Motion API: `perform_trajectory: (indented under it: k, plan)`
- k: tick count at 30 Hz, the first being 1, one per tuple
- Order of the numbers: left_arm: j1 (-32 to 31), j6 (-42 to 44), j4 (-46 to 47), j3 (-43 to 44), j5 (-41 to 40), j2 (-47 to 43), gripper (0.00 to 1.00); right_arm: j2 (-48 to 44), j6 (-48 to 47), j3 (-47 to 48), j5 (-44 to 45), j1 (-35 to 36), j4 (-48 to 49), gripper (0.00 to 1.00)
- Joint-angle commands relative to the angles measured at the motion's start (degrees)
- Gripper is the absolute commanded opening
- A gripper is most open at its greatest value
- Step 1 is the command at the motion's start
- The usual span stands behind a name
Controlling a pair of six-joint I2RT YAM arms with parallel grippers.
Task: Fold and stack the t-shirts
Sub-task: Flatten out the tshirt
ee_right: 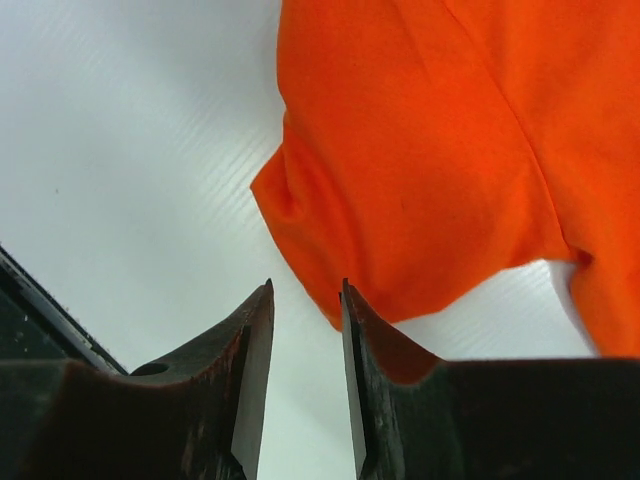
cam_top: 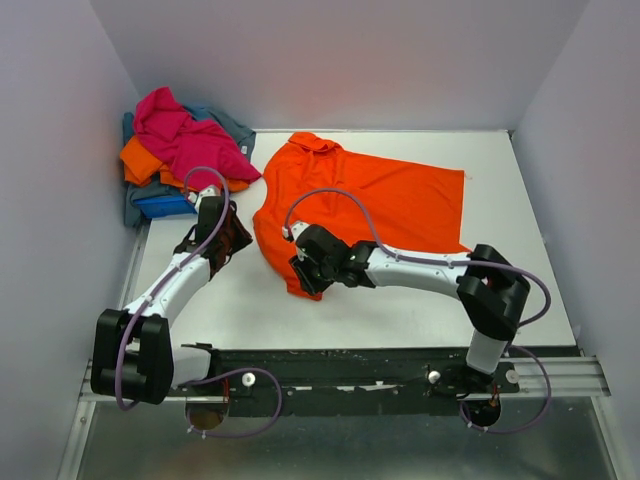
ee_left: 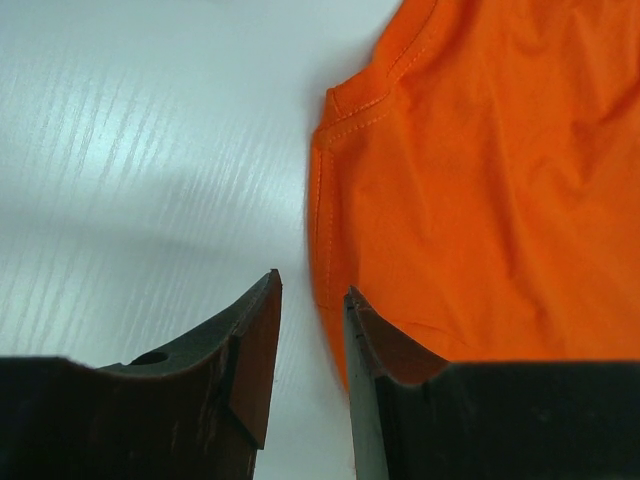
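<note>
Top external: orange t-shirt (cam_top: 380,195) lies spread on the table (cam_top: 420,300); pile of t-shirts (cam_top: 180,150) far left. Left gripper (ee_left: 311,283) & right gripper (ee_right: 307,285) are part-open and empty at its left edge. Pinch one layer each, lift evenly, fold w/o bunching.

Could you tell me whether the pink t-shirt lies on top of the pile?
Yes, the pink t-shirt lies crumpled over the rest of the pile.

Orange t-shirt (cam_top: 390,200) spread flat; other t-shirts (cam_top: 180,150) heaped back-left.
</note>
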Motion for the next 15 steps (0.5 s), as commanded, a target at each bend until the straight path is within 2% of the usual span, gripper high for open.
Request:
perform_trajectory:
  k: [1, 3, 12, 13, 15]
  plan:
    - [0.2, -0.2, 1.0, -1.2, 0.9, -1.5, 0.42, 5.0, -1.4, 4.8, 0.3, 1.2, -2.7, 0.42]
    - [0.2, -0.4, 0.9, -1.2, 0.9, -1.6, 0.42, 6.8, -1.7, 6.6, 2.5, 1.8, -4.2, 0.45]
    - [0.2, -1.0, 2.5, -2.0, 2.4, -0.4, 0.41, 12.1, -1.9, 7.7, 5.0, 3.1, -5.0, 0.46]
    - [0.2, -1.2, 2.7, -2.1, 2.7, -0.3, 0.41, 12.2, -1.9, 7.6, 5.1, 3.2, -5.0, 0.43]
    - [0.1, -1.5, 3.1, -2.4, 3.5, -0.1, 0.41, 11.2, -1.1, 7.6, 4.0, 3.4, -5.2, 0.23]
